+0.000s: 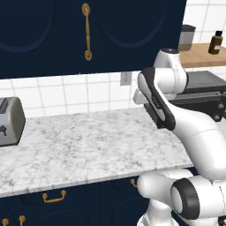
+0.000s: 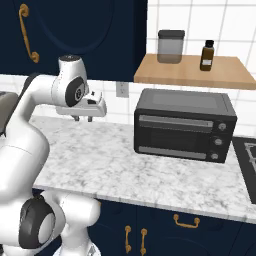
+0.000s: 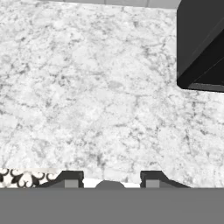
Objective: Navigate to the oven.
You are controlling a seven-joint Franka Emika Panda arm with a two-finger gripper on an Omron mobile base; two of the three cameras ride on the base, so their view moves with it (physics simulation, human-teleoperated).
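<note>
A: That white-and-grey veined marble bench [image 2: 125,160] looks polished smooth, and the pale wooden wall shelf [image 2: 192,72] is matt.

B: Yep, plus a brushed silver metal toaster [image 1: 9,121] and glossy brass cabinet handles [image 1: 87,31].

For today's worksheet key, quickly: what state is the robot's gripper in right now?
Gripper: open, its fingers spread apart and holding nothing, above the marble counter.
</note>
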